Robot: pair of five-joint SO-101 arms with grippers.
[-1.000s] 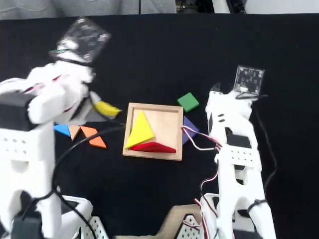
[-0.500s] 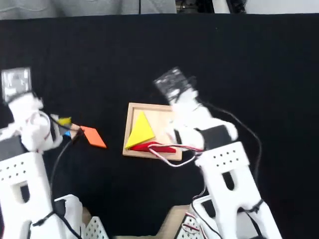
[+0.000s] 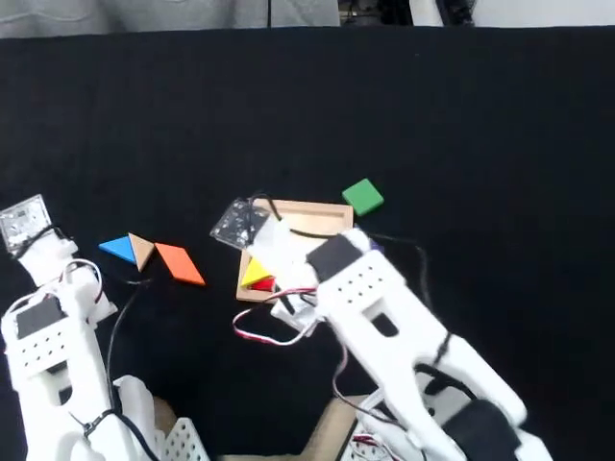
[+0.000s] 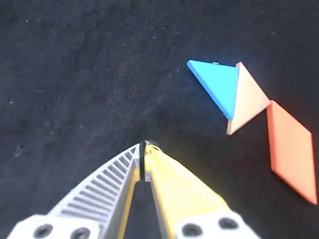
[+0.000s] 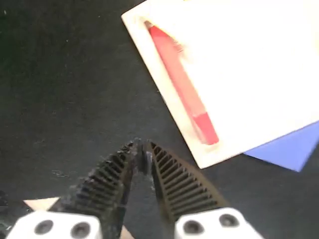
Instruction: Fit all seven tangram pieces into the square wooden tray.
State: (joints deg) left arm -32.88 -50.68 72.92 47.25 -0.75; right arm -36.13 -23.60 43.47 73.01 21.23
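Left gripper [image 4: 143,149] and right gripper [image 5: 142,151] are hanging closed, empty; blue triangle [image 4: 217,84] ahead of left seems light, stiff: pinch its edges.

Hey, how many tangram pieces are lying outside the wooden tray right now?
5: blue triangle, tan triangle and orange parallelogram left of the tray; green square beyond it; violet piece at its edge.

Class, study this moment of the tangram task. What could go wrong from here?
1. The blue triangle and tan triangle touch edge to edge, so gripping one may well drag the other.
2. The right arm leans over the tray; its loose cable could snag the rim or disturb the red triangle.
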